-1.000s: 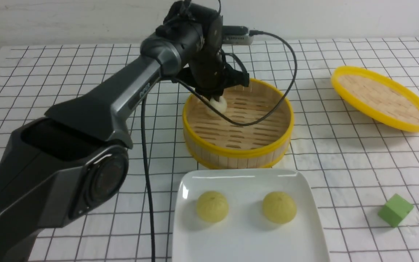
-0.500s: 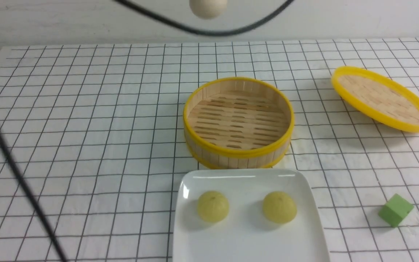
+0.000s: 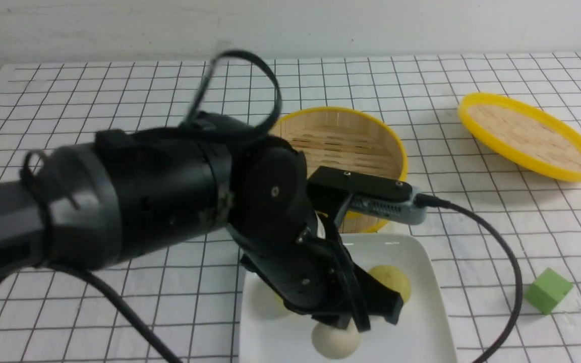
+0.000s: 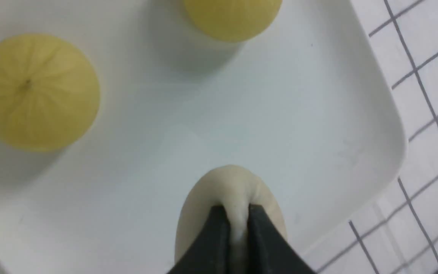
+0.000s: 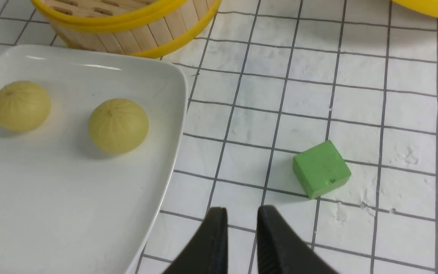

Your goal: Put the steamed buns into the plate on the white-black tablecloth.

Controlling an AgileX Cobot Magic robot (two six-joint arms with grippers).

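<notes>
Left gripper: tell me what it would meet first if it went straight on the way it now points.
The left gripper, shut on the beige bun, points down at the white plate. Its bare surface near the middle comes first, through the bun; whether the bun already touches is unclear.

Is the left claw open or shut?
Shut on the beige bun: the left claw pinches its top over the plate.
</notes>
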